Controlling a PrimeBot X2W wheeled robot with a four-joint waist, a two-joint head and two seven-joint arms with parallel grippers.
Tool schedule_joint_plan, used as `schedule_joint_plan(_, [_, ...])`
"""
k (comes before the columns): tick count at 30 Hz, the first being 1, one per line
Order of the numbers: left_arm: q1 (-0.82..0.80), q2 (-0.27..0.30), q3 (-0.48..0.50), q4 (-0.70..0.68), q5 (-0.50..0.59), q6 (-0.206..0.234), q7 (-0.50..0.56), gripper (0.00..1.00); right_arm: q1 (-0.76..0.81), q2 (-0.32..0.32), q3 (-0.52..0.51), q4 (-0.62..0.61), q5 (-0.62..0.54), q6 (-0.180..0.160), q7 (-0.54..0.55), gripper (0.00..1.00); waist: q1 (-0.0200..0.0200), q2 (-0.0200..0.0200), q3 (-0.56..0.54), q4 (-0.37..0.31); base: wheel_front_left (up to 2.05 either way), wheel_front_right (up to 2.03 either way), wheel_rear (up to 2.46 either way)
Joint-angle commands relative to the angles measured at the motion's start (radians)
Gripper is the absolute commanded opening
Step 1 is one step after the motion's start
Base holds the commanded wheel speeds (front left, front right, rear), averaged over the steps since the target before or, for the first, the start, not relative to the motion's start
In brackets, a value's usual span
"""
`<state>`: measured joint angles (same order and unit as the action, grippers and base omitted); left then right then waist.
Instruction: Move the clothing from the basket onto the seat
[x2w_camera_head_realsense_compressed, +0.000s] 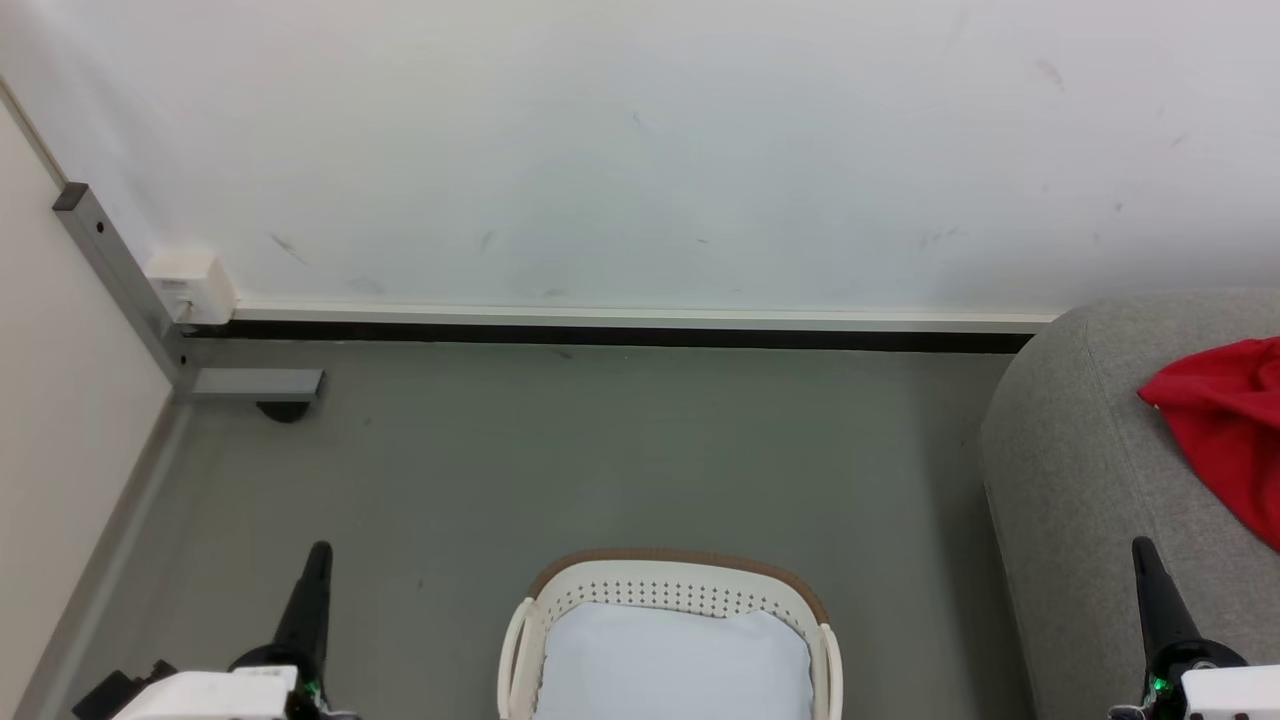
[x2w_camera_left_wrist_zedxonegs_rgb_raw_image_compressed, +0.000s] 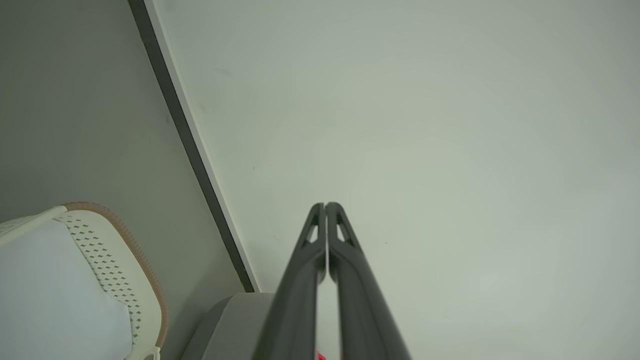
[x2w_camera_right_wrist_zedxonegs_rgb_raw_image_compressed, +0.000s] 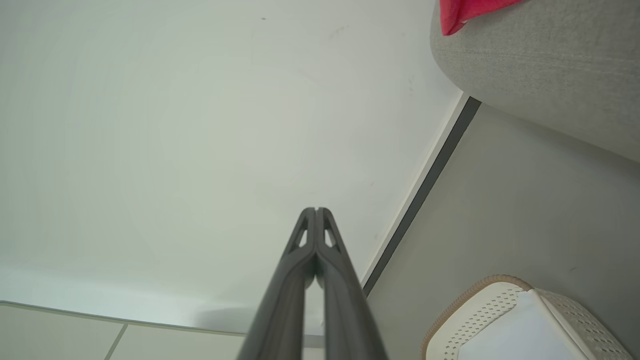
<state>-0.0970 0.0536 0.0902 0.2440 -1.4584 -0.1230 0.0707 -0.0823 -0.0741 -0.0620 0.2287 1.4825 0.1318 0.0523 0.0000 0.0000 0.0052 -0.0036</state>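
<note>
Left gripper (x2w_camera_head_realsense_compressed: 318, 560): I am holding it clenched. In the left wrist view its two dark fingers are pressing together tip to tip and pointing at the pale wall (x2w_camera_head_realsense_compressed: 640, 150). In the head view it is hovering at the lower left above the grey-green floor (x2w_camera_head_realsense_compressed: 600, 450), well apart from the basket (x2w_camera_head_realsense_compressed: 680, 592).

Right gripper (x2w_camera_head_realsense_compressed: 1143, 555): I am holding it clenched likewise, with the fingers meeting at the tips in the right wrist view. In the head view it is sitting at the lower right, in front of the near part of the seat (x2w_camera_head_realsense_compressed: 1070, 470). I cannot tell whether it is touching the upholstery.

Clothing (x2w_camera_head_realsense_compressed: 1225, 430): the bright red fabric is lying crumpled on top of the seat at the right edge of the head view, partly cut off by the frame. In the right wrist view a red fold is resting near the seat's rounded grey edge. It is too bunched to read any markings.

Basket: it is standing on the floor at bottom centre, between my two grippers, near the seat's rounded end but apart from it. The brown rim band is running round its far end, above the perforated white wall. A pale bluish-white liner cloth (x2w_camera_head_realsense_compressed: 670, 665) is lying inside.

Background: a dark baseboard strip (x2w_camera_head_realsense_compressed: 600, 335) is running along the foot of the wall. A grey metal post (x2w_camera_head_realsense_compressed: 115, 265) is standing in the left corner, with a small white box (x2w_camera_head_realsense_compressed: 190, 285) just beside it.
</note>
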Motion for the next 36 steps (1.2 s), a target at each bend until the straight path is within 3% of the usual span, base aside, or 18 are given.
schedule_joint_plan(1, [-0.013,0.002,0.007,-0.002,-0.018,-0.005,0.008,0.0,-0.02,-0.003,-0.006,0.002,0.017,-0.002,0.006,0.0,0.0,0.0,0.0,0.0,0.0,0.0,0.0])
schedule_joint_plan(23, [-0.016,-0.003,0.027,0.002,-0.163,-0.011,0.048,0.0,-0.03,0.009,-0.035,0.017,0.151,-0.002,0.049,0.0,0.0,0.0,-0.002,0.004,0.0,0.0,0.0])
schedule_joint_plan(36, [-0.016,-0.003,0.026,0.002,-0.16,-0.01,0.047,0.0,-0.03,0.012,-0.037,0.017,0.144,-0.002,0.051,0.0,0.0,0.0,-0.002,0.004,0.0,0.0,0.0])
